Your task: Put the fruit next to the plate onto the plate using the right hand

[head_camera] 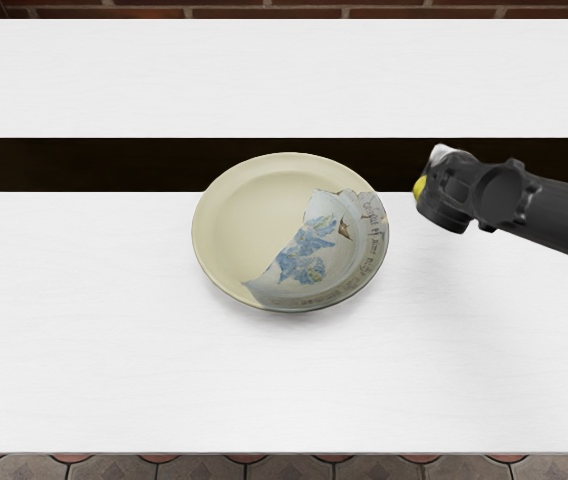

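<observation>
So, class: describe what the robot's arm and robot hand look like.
The right arm is matt black, a thick cylinder with a round dark-grey cap near the wrist. The robot hand is black and blocky. No cables or markings show.

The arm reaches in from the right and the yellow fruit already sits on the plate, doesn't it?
Not quite. The arm does reach in from the right, but the head view shows the yellow fruit beside the plate, off its right rim, mostly hidden by the right hand.
</observation>
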Motion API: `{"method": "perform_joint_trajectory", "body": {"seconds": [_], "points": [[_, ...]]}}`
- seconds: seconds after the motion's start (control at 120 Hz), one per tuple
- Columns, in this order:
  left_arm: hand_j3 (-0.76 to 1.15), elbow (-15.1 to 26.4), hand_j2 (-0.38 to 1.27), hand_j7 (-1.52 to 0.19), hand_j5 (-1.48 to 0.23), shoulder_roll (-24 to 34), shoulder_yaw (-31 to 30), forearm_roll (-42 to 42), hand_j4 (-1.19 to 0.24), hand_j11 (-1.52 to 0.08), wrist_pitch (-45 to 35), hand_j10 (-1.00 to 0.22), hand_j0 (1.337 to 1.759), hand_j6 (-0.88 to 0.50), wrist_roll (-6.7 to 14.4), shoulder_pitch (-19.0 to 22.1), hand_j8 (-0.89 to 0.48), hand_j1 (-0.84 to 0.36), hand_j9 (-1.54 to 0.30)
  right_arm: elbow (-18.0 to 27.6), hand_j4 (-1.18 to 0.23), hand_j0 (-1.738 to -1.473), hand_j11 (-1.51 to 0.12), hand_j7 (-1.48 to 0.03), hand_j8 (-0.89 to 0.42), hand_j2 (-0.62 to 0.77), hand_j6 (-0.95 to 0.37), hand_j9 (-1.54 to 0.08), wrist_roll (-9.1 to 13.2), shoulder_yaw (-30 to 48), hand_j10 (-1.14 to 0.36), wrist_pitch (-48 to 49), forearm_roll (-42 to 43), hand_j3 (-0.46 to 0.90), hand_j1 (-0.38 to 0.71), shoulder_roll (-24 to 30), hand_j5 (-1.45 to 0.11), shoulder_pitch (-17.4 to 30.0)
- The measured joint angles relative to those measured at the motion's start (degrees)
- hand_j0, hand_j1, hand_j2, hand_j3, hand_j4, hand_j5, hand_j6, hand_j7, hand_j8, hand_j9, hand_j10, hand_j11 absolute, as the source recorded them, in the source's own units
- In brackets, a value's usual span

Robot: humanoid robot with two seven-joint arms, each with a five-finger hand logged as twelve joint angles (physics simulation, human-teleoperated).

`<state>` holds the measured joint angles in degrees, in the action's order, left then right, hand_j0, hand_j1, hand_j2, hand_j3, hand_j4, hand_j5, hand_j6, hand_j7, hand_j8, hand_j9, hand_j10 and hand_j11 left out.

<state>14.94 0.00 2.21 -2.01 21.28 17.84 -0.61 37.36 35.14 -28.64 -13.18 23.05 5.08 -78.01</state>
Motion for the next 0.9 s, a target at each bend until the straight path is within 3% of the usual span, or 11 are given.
{"method": "perform_joint_trajectory", "body": {"seconds": [0.217,0.383,0.575,0.9], "points": [[0.00,0.00,0.00,0.00,0.00,0.00,0.00,0.00,0.00,0.00,0.00,0.00,1.658,0.00,0.00,0.00,0.00,0.35,0.00,-0.66,-0.57,-1.642,-0.94,-0.93,-0.58,0.12,-0.40,-0.94,-0.11,0.50,-0.71,0.33,-0.83,0.00,0.25,0.76,-0.94,-0.10],[0.00,0.00,0.00,0.00,0.00,0.00,0.00,0.00,0.00,0.00,-0.01,0.00,1.658,0.00,0.00,0.00,0.00,0.35,0.00,-1.04,-0.59,-1.644,-1.00,-0.96,-0.57,0.13,-0.42,-0.99,-0.16,8.15,-0.72,5.01,-0.95,0.00,0.24,3.03,-0.99,-0.27],[0.00,0.00,0.00,0.00,0.00,0.00,0.00,0.00,0.00,0.00,-0.01,0.00,1.658,0.00,-0.01,0.00,0.00,0.35,0.00,-1.11,-0.65,-1.648,-1.01,-0.99,-0.61,0.32,-0.49,-1.01,-0.12,15.22,-0.75,10.25,-0.98,0.00,0.23,7.28,-1.02,-0.46],[0.00,0.00,0.00,0.00,0.00,0.00,0.00,0.00,0.00,0.00,-0.01,0.00,1.658,0.00,0.00,0.00,0.00,0.35,0.00,0.02,-0.66,-1.650,-1.03,-1.01,-0.62,0.25,-0.50,-1.03,-0.11,24.01,-0.76,20.36,-1.18,0.00,0.19,8.45,-1.03,-2.42]]}}
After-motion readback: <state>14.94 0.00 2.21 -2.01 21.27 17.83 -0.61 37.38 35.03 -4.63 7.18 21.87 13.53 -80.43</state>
